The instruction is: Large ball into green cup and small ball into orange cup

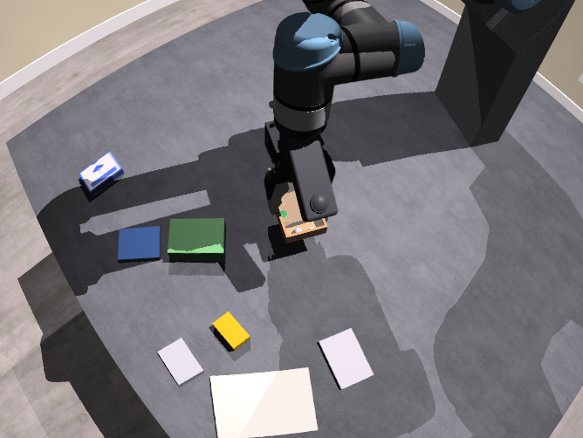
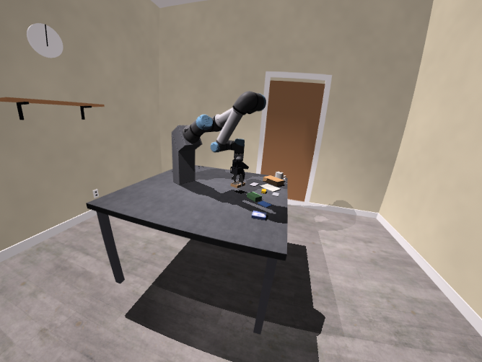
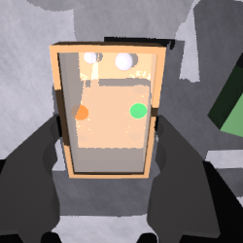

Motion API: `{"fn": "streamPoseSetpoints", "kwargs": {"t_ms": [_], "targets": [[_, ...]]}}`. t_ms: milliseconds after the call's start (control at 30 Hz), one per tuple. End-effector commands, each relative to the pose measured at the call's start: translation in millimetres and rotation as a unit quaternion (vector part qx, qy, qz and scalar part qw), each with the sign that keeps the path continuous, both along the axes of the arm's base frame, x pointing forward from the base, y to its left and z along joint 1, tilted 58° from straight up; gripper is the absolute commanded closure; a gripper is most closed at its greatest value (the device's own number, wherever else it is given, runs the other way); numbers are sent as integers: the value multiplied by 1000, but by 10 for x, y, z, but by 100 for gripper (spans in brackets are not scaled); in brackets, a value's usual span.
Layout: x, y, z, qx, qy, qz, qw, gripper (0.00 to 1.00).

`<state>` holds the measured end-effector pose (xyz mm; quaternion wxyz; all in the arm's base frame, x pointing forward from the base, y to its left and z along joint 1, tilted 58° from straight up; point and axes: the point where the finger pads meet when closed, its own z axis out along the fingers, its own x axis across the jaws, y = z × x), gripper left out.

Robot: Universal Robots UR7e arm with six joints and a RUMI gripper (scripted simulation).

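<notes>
In the wrist view the wooden puzzle point(image 3: 108, 109) fills the middle of the frame, its long axis running top to bottom, the end with the balls toward the top edge. The tool point(image 3: 108, 127) is clamped on it: one dark finger point(image 3: 49, 141) presses the left long side and the other the right, near mid-length. Under the clear cover there are two white balls, both at the upper end against the top wall: the small ball point(image 3: 90, 57) at upper left and the large ball point(image 3: 123, 60) just right of it, apart from each other. Two cups sit mid-board: the orange cup point(image 3: 82, 112) on the left, the green cup point(image 3: 138, 111) on the right. Neither holds a ball.

In the top view the puzzle sits at frame centre under the wrist, with its shadow offset on the counter point(image 1: 401, 244) below, so it looks lifted off the surface. Left of it lie one green box point(image 1: 196, 239) and one blue box point(image 1: 139, 242).
</notes>
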<state>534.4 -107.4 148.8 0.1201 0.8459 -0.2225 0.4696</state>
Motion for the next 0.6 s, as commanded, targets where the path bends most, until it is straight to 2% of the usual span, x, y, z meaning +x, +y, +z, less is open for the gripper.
{"fn": "streamPoseSetpoints", "kwargs": {"t_ms": [0,567], "targets": [[-62,37,28,1,2,0,1000,56],[-110,63,79,1,1,0,1000,56]]}}
